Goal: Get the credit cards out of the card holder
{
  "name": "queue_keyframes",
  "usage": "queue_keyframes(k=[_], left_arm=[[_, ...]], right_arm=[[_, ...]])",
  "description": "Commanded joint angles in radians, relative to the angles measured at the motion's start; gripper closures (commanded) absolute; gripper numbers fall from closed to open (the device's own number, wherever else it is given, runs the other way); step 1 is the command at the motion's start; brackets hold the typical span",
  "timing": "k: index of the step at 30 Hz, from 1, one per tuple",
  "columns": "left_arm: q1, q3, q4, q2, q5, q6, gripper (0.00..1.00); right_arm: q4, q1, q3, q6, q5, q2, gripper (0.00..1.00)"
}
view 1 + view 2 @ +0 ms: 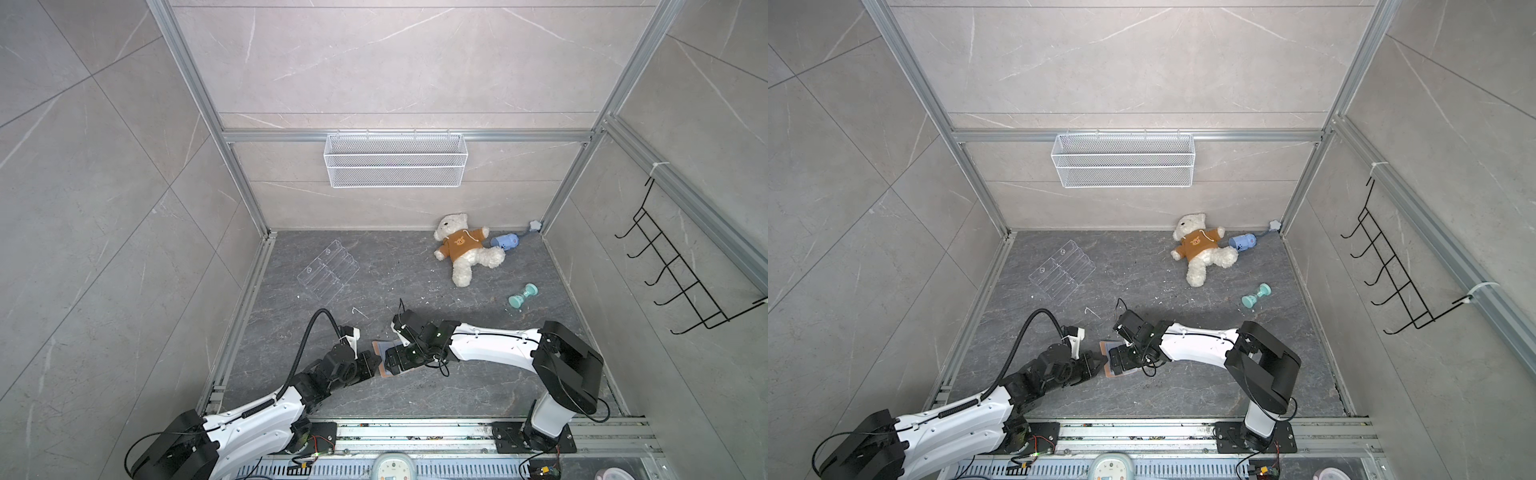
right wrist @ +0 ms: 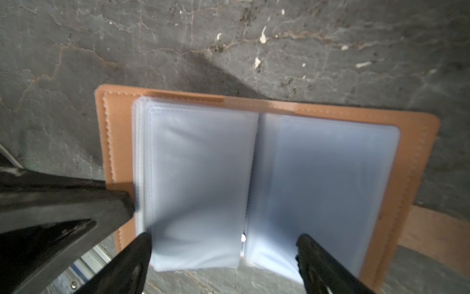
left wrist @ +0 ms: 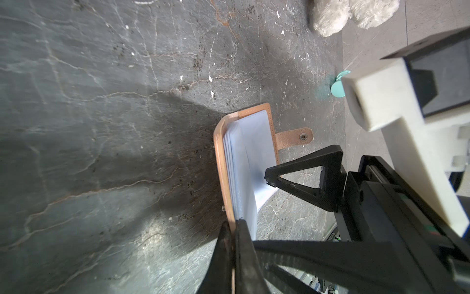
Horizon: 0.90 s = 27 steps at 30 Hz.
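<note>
Your left gripper [image 3: 232, 225] clamps the flat tan leather card holder [image 3: 220, 152] open, lower centre, so your wide-spread right gripper [image 2: 226, 244] can search its pale blue sleeves [image 2: 198, 165].

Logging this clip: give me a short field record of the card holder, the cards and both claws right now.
card holder: open on the floor, pale blue sleeves showing
credit cards: none visible in any view
left claw: shut on the holder's tan cover edge
right claw: open, poised over the sleeves
clutter: teddy bear, clear rack, teal dumbbell, all apart from the holder
</note>
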Motion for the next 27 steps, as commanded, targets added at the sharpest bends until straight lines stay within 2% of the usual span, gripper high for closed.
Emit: queue_keyframes(k=[1,10,18,22,25,27], left_arm=[[0.003,0.018,0.021,-0.009,0.010,0.020,1.00],[0.002,0.013,0.012,-0.025,0.014,0.023,1.00],[0.003,0.010,-0.004,-0.044,0.014,0.026,1.00],[0.003,0.011,-0.002,-0.043,0.017,0.029,1.00],[0.002,0.013,-0.003,-0.043,0.021,0.034,1.00],[0.002,0.013,-0.004,-0.043,0.020,0.035,1.00]], right_arm=[[-0.012,0.008,0.026,-0.013,0.007,0.027,0.10],[-0.069,-0.005,0.042,0.019,0.094,0.048,0.29],[-0.067,-0.098,-0.043,0.050,0.126,-0.020,0.42],[-0.065,-0.176,-0.121,0.082,0.167,-0.120,0.41],[-0.084,-0.200,-0.152,0.096,0.223,-0.211,0.32],[-0.057,-0.177,-0.159,0.084,0.207,-0.258,0.27]])
